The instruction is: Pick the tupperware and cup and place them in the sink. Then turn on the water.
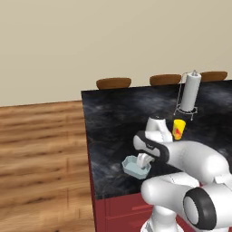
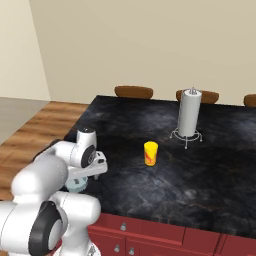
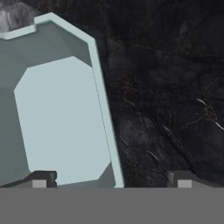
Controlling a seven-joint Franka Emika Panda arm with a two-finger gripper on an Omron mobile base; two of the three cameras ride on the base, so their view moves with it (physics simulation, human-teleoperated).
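Gripper (image 3: 111, 181), jaws apart, straddles the tupperware (image 3: 61, 113) rim directly below; nothing grasped yet. Cup (image 2: 150, 153) stands well beyond on the counter (image 2: 200, 170); both placements and the water remain.

Glossy white rounded arm segments (image 1: 195, 158) at lower right of the left base view, dark grey ring joints with pale round caps, black band near the wrist, two small dark finger tips (image 3: 43, 178) with lighter grey square insets
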